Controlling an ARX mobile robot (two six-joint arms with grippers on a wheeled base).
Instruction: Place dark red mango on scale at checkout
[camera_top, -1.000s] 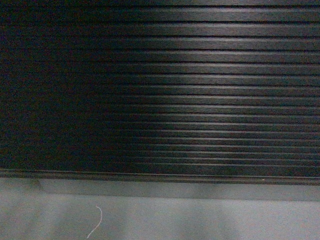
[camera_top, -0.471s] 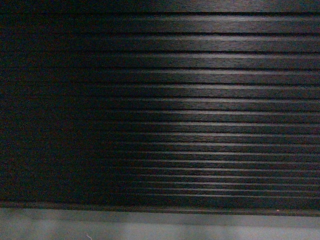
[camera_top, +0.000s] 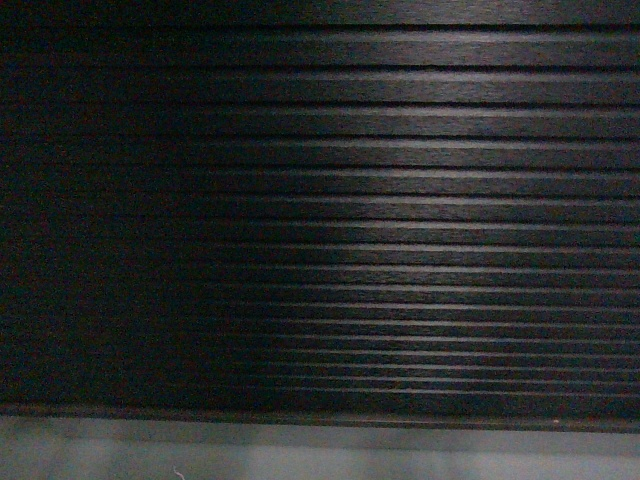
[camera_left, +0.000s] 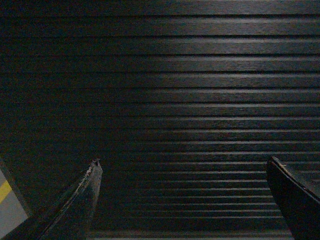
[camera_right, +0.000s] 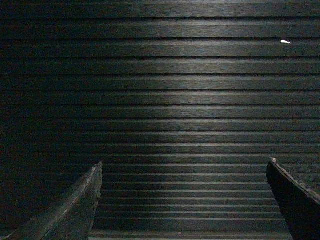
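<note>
One checkout (camera_top: 400, 200) fills all three views with its dark ribbed front, a grey plinth (camera_top: 400, 450) along the bottom. Two grippers face it: left gripper (camera_left: 185, 170) and right gripper (camera_right: 185, 170), each with two fingers spread apart, empty. No mango or scale shows.

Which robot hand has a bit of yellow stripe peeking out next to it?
The left gripper. Beside its left finger, in the bottom corner, sits a grey patch with a yellow stripe. The right gripper shows only the checkout's dark ribs.
</note>
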